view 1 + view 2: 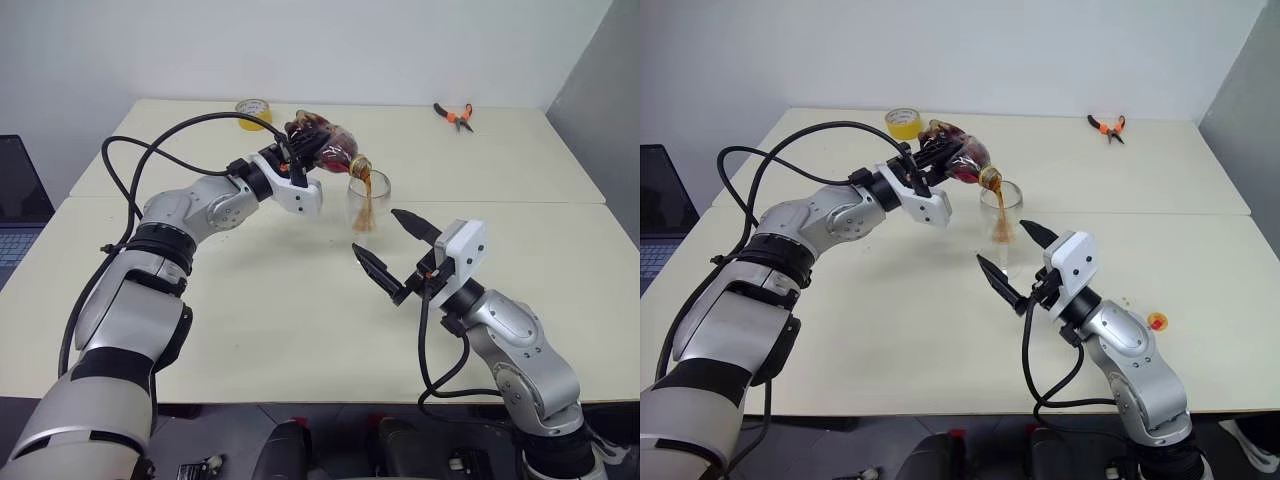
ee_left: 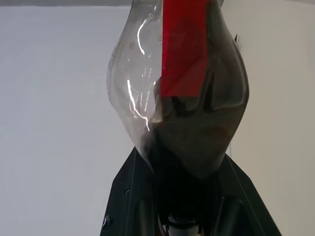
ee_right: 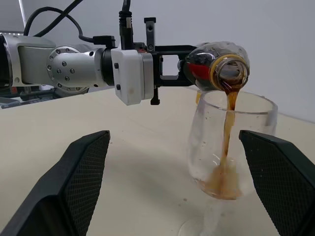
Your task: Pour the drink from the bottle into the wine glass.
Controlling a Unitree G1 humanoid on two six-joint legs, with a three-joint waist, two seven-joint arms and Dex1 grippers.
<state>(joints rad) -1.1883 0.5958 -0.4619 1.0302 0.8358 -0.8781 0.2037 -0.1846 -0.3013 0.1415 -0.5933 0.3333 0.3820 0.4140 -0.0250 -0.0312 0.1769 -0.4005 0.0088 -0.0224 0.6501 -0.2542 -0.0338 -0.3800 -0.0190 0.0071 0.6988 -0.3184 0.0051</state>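
**Cola runs from the tipped bottle into the glass**

The cream table (image 1: 250,330) carries the whole scene. Above its middle the left arm reaches forward and inward, its wrist rolled over; the left gripper (image 1: 302,148) is pinched tight on the middle of the bottle (image 1: 330,146), which lies tipped past level with its open mouth over the rim of the wine glass (image 1: 366,205). The right arm is bent low at the near side of the table, its right gripper (image 1: 393,250) spread wide and holding nothing, one black finger on either side of the glass and apart from it.

The glass stands upright on the table between those fingers. A thin stream of the drink (image 3: 227,142) falls from the bottle's mouth into the bowl, and a shallow brown pool has gathered at the bottom. Dark liquid fills part of the bottle.

A plain red label strip (image 2: 183,49) runs along the bottle; no writing can be read on it. At the far edge lie a yellow tape roll (image 1: 253,110) and, well to the right, orange-handled pliers (image 1: 453,114). A small orange-yellow cap (image 1: 1156,321) lies on the table right of the right arm.
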